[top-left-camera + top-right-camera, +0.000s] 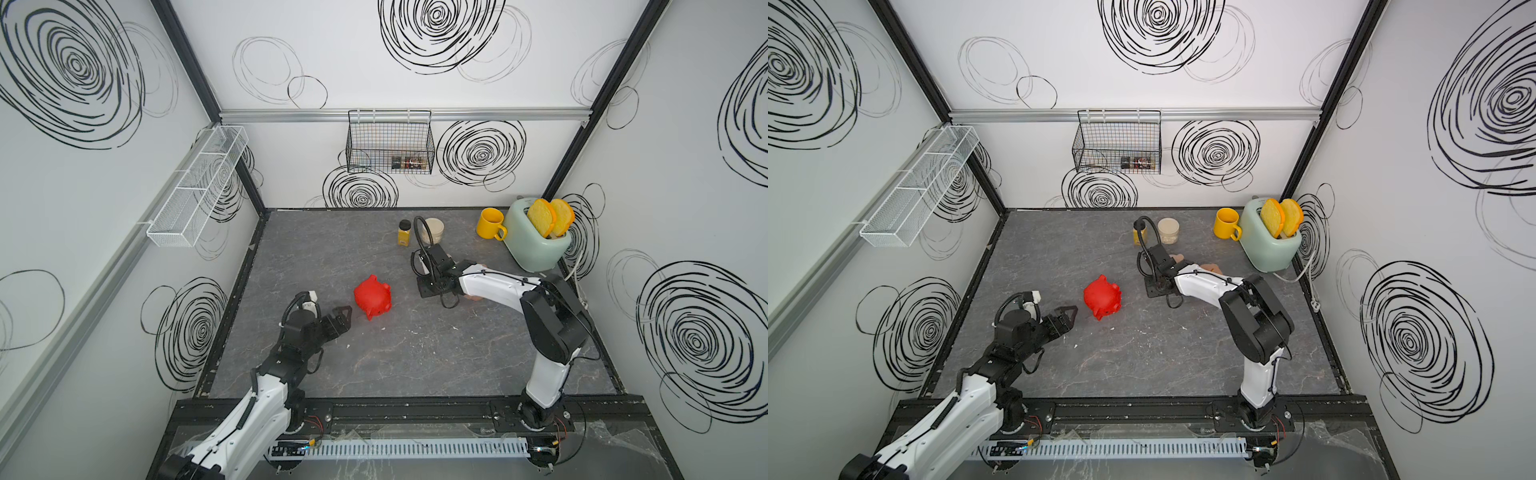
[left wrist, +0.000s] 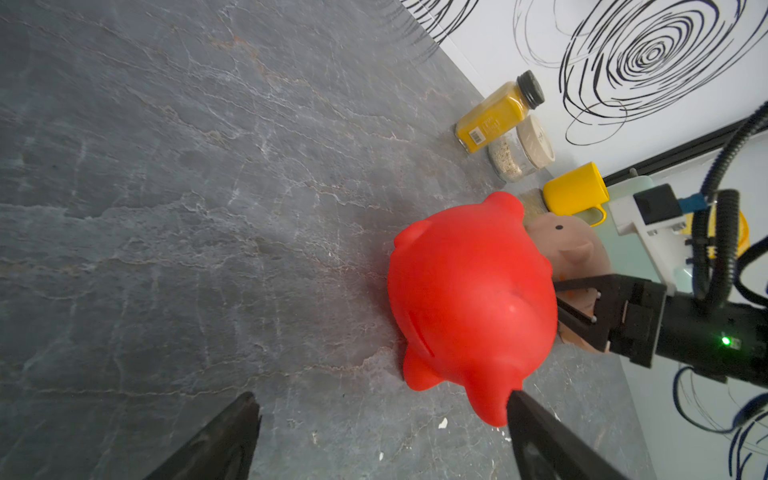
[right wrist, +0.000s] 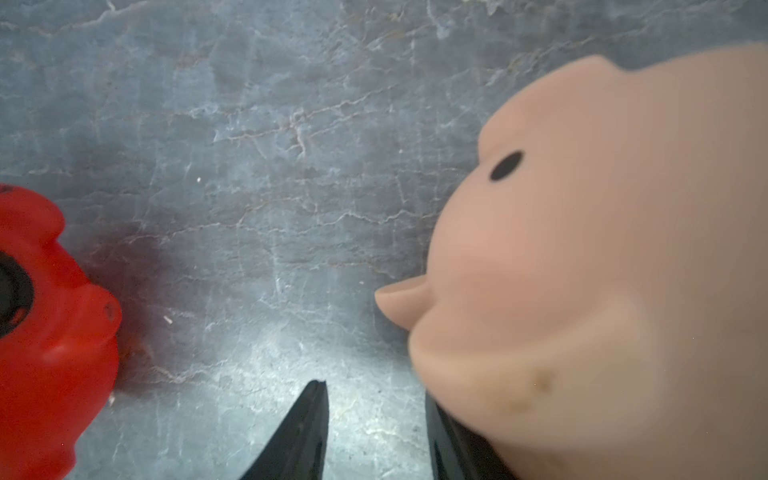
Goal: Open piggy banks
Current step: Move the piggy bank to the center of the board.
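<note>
**Top views.** The surface (image 1: 374, 365) is a dark grey, stone-veined slab with pale crumbs near its middle. White panels with black scribbled rings wall it on three sides. A wire basket (image 1: 390, 141) hangs from a rail on the back wall, and a mesh rack (image 1: 199, 187) hangs on the left wall. Along the back edge stand a spice jar (image 1: 404, 235), a lidded jar (image 1: 434, 230), a mug (image 1: 489, 223) and a toaster (image 1: 536, 245) with two slices raised. In both top views the red pig (image 1: 372, 296) lies tipped over near the middle of the surface. The left tool (image 1: 347, 318) sits low just beside it, not touching. The right arm (image 1: 494, 284) reaches low on the pig's other side. In a top view the tan pig (image 1: 1178, 257) shows only in part behind that arm.

**Left wrist.** The left tool's fingers are spread wide over bare surface. One fingertip lies at a foot of the red pig; contact cannot be told. The pig's coin slot (image 2: 419, 332) faces this camera. Beyond it lies the tan pig, with the right tool (image 2: 565, 299) at it.

**Right wrist.** The right tool's fingers stand apart, with bare surface in the gap. The tan pig overlaps one finger; contact unclear. The red pig's plug (image 3: 12, 291) faces this camera.
</note>
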`<state>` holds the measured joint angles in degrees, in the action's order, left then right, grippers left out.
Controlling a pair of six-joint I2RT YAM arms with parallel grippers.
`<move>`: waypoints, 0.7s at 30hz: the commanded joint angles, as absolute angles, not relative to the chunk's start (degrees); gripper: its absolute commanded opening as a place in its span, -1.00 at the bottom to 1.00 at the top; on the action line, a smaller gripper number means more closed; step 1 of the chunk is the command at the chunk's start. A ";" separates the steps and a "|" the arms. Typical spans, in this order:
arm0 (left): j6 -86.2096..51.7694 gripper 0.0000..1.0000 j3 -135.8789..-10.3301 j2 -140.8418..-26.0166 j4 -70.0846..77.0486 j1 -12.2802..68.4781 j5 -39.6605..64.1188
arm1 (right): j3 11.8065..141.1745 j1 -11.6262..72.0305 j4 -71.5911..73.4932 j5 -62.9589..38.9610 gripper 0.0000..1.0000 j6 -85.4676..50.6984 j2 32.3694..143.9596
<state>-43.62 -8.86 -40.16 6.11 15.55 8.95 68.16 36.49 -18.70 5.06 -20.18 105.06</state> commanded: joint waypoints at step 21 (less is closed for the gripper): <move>-42.93 0.92 -15.67 -44.20 6.80 19.17 7.78 | 64.62 32.89 -4.89 -3.99 -0.02 -17.63 101.30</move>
<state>-42.85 -13.39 -43.88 5.67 19.03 7.49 67.59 32.53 -10.22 -0.05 -18.90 105.47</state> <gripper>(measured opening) 0.959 0.490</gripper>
